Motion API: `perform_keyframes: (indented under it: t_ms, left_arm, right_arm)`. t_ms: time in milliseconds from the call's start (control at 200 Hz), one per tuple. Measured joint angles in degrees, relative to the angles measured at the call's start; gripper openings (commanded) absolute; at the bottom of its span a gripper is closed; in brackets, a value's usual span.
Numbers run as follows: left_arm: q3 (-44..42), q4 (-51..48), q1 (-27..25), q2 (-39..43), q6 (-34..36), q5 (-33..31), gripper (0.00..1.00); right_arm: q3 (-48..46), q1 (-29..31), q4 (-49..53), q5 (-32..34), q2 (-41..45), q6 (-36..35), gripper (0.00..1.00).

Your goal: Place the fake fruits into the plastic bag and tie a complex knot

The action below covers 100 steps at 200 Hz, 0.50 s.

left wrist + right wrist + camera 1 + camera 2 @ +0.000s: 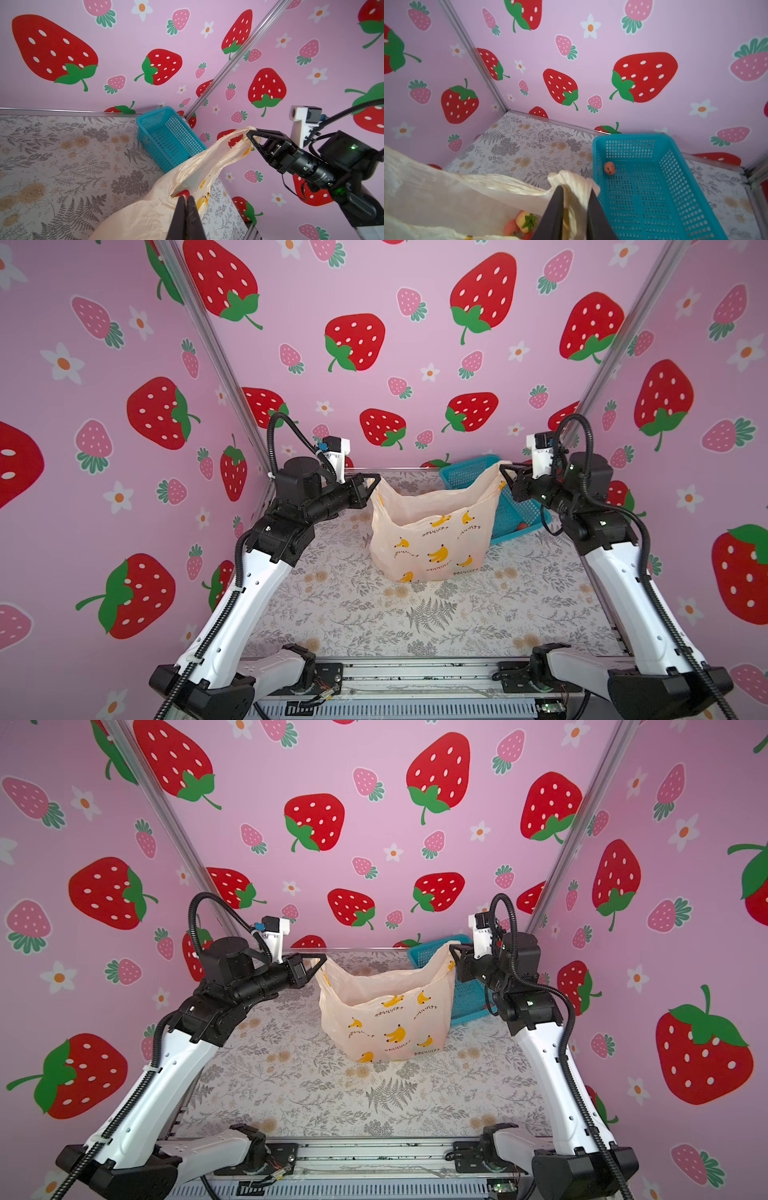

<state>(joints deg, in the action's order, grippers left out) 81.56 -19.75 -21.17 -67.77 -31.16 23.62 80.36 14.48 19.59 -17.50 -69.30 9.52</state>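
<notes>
The plastic bag stands open mid-table, peach with yellow bananas, its two handles pulled up and apart. My left gripper is shut on the left handle. My right gripper is at the right handle; its jaws stand apart with the bunched handle lying loosely between them. Fake fruits lie inside the bag, pale strawberries with green caps. In the left wrist view a red fruit shows through the bag mouth. At least two small fruits sit in the basket.
A blue mesh basket stands at the back right, just behind the bag and under my right gripper. Pink strawberry-print walls close in the back and both sides. The floral table cover spreads in front of the bag.
</notes>
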Motion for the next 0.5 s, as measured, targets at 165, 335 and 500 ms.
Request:
perform_keyframes:
  t_ms: [165,335,500]
  left_arm:
    - [0.0,0.3,-0.1,0.0,-1.7,0.7,0.00]
    - [0.0,0.4,-0.5,0.0,-2.5,0.9,0.00]
    - [0.0,0.4,-1.0,0.0,-3.0,0.9,0.00]
  right_arm:
    - [5.1,1.3,0.6,5.2,-1.5,-0.7,0.62]
    - [8.1,9.7,-2.7,8.5,-0.6,-3.3,0.77]
    - [7.0,21.8,-7.1,9.0,-0.3,-8.0,0.91]
